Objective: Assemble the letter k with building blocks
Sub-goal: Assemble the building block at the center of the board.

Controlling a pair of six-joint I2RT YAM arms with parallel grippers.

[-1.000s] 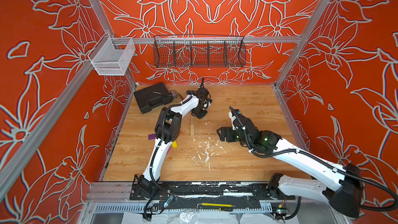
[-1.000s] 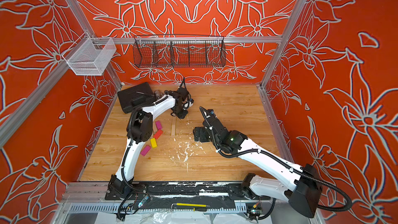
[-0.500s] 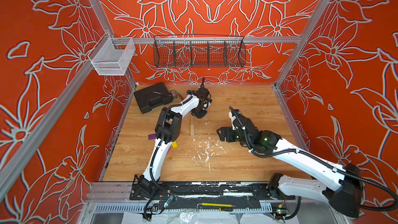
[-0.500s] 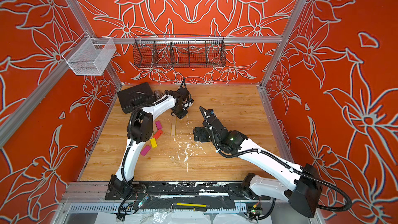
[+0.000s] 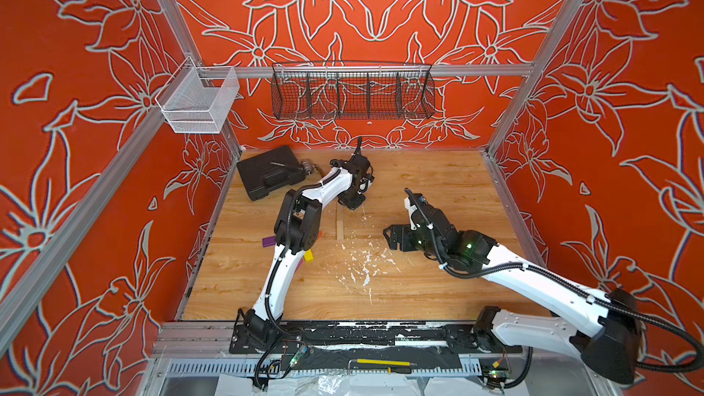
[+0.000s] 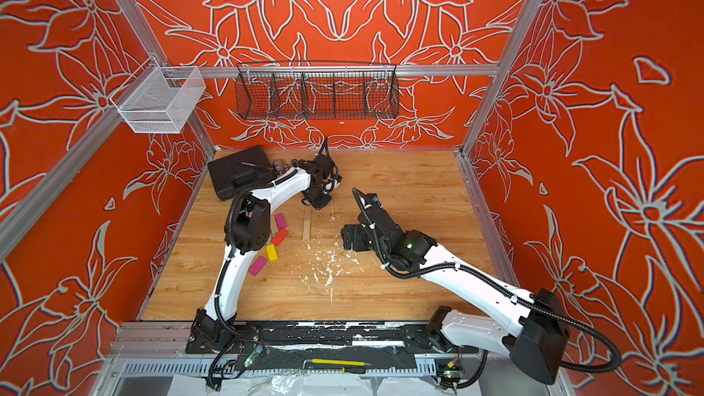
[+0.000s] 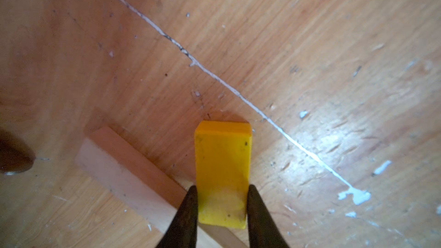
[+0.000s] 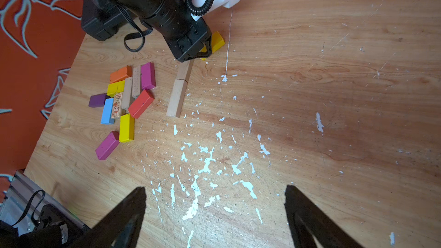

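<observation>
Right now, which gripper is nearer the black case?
Left. The left gripper, shut on a yellow block, sits a short way from the case; the right gripper hangs open farther off, near the white flecks.

A black case (image 5: 266, 179) is lying in the table's (image 5: 438, 184) far left corner, while a black wire basket (image 5: 352, 93) and a white mesh basket (image 5: 198, 106) are hanging above.

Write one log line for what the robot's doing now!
left tool: clamped on yellow block | yellow block: at end of pale bars | right tool: open, empty | spare blocks: piled aside
</observation>
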